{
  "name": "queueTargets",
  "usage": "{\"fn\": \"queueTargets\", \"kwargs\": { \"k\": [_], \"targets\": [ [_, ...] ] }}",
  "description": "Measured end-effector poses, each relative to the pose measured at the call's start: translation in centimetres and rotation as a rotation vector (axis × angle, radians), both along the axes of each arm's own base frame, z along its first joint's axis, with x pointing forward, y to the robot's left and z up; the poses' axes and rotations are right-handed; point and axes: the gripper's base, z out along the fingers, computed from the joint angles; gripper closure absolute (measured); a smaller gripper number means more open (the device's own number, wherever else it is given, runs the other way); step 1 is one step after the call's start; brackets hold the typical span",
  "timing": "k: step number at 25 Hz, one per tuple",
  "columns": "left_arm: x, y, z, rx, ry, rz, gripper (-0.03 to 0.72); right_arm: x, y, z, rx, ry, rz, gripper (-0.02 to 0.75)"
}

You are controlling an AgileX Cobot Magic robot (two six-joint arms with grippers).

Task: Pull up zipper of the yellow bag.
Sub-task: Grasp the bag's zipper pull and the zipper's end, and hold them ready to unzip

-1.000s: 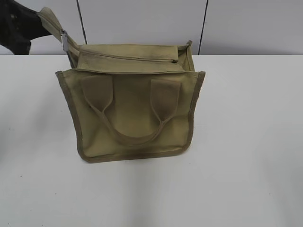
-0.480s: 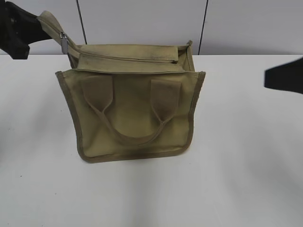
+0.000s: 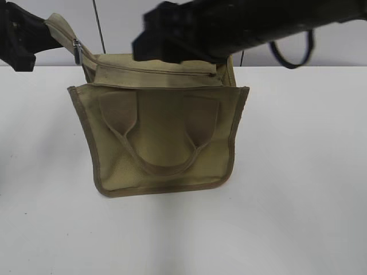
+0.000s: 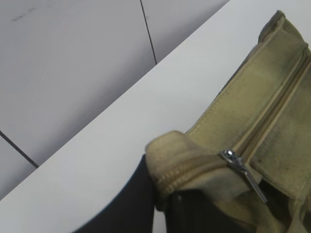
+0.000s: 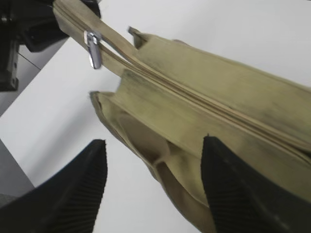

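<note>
- Zipper [image 5: 194, 99] runs closed along the yellow bag's [image 3: 163, 137] top panel, silver pull tab [image 5: 93, 48] hanging at the strap end
- We see the left gripper [image 3: 23, 35] clamping that strap end [image 4: 170, 160]
- Right gripper [image 5: 153, 189] gapes wide above the bag, holding nothing
- White table [image 3: 298, 172] lies bare around it

Black arm [image 3: 241, 26], looped black cable [image 3: 292, 54], ribbed jaws.

Exterior view slanting down at table [image 3: 298, 200], both wrist views close, all sharing zipper pull [image 3: 76, 50].
</note>
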Motion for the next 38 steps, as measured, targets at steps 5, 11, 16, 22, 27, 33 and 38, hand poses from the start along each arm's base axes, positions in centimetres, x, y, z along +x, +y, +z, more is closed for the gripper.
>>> {"fn": "queueTargets", "kwargs": {
  "k": [5,11,16,22,27,33,38],
  "targets": [
    [0.0,0.0,0.0,0.0,0.001,0.0,0.681,2.7,6.5,-0.6,0.041,0.011,0.057,0.384],
    [0.0,0.0,0.0,-0.001,0.002,0.0,0.681,4.8,9.9,-2.5,0.066,0.062,0.051,0.431],
    [0.0,0.0,0.0,-0.002,0.002,-0.001,0.681,5.3,10.2,-3.1,0.074,0.068,0.027,0.434],
    [-0.1,-0.1,0.0,-0.006,0.005,-0.015,0.681,5.9,10.5,-4.3,0.089,0.107,-0.02,0.447],
    [-0.2,-0.2,0.0,-0.008,0.007,-0.023,0.681,6.0,10.5,-4.6,0.121,0.152,-0.062,0.479],
    [-0.3,-0.3,0.0,-0.014,0.01,-0.037,0.681,6.0,10.6,-4.5,0.155,0.196,-0.097,0.554],
    [-0.3,-0.3,0.0,-0.026,0.019,-0.04,0.681,6.0,10.6,-4.5,0.159,0.197,-0.1,0.68]
  ]
}}
